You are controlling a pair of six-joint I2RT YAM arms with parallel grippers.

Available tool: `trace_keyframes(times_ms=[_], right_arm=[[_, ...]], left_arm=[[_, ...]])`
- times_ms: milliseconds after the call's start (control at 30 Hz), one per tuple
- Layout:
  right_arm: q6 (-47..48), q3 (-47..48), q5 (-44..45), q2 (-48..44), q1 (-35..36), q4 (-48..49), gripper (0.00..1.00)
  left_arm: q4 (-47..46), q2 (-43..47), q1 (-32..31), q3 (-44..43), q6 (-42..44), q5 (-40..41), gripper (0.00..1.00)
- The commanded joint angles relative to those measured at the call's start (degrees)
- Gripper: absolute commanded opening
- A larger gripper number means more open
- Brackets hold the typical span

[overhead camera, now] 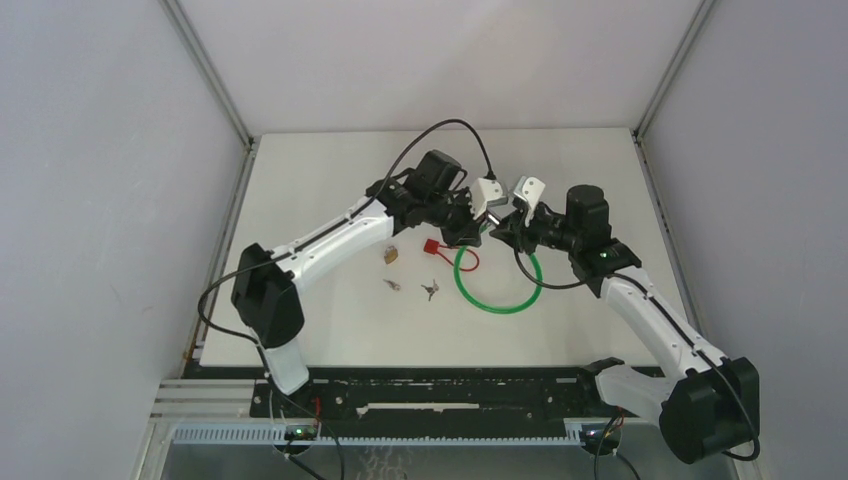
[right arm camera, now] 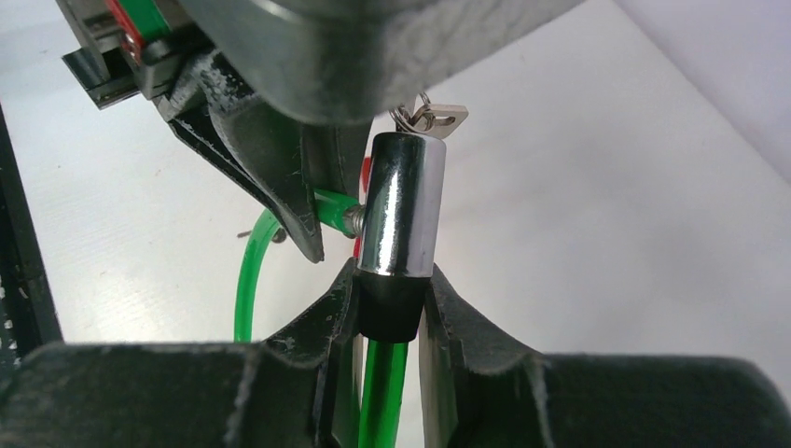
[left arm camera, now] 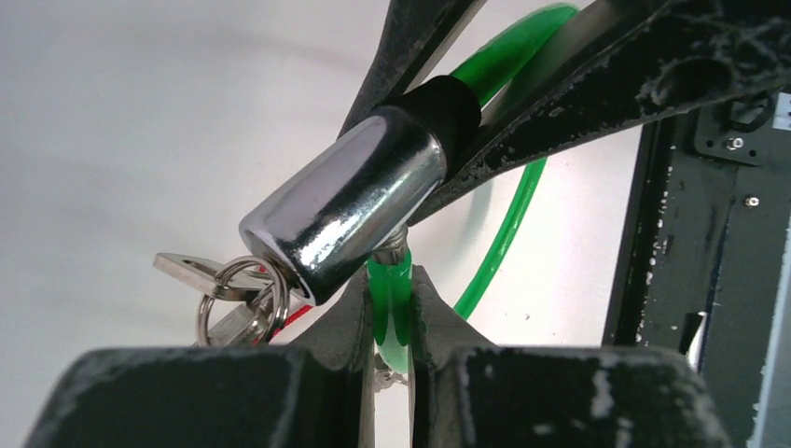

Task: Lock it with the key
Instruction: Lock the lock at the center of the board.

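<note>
Cable lock (right arm camera: 403, 201): a hard, slippery chrome barrel on a springy green plastic-coated cable (left arm camera: 504, 233), raised between both sets of fingers. Right fingers (right arm camera: 322, 322) pinch its matte black collar (right arm camera: 387, 317), likely the grippiest spot. Left fingers (left arm camera: 343, 313) clamp narrowly on the cable's pin end at the barrel's side. Key (left arm camera: 191, 269), small and light, sits on its ring at the barrel's far tip.

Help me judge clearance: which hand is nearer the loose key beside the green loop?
Left. The left hand hangs beyond-right of the key; the right hand farther right. Both grip the cable lock.
</note>
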State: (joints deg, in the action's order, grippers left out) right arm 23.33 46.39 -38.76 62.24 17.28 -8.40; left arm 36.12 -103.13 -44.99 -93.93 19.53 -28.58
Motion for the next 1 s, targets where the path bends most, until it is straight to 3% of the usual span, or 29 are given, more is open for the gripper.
trace_keyframes(times_ms=[0,333,667,967], right_arm=[[4.2,-2.0,-8.5,-0.4,0.6,3.9,0.04],[2.4,-11.8,-5.3,-2.0,4.9,21.0,0.00],[6.4,-16.0,-6.2,-5.2,4.7,18.8,0.00],[9.4,-17.0,-8.0,-4.3,4.0,15.5,0.00]], left_arm=[[-8.9,7.7,1.3,3.3,4.6,6.5,0.00],[-16.0,14.5,0.4,14.0,5.3,10.3,0.00],[-21.3,16.9,-1.3,21.3,5.2,8.3,0.05],[-26.0,17.1,-1.7,25.3,-0.5,8.0,0.10]])
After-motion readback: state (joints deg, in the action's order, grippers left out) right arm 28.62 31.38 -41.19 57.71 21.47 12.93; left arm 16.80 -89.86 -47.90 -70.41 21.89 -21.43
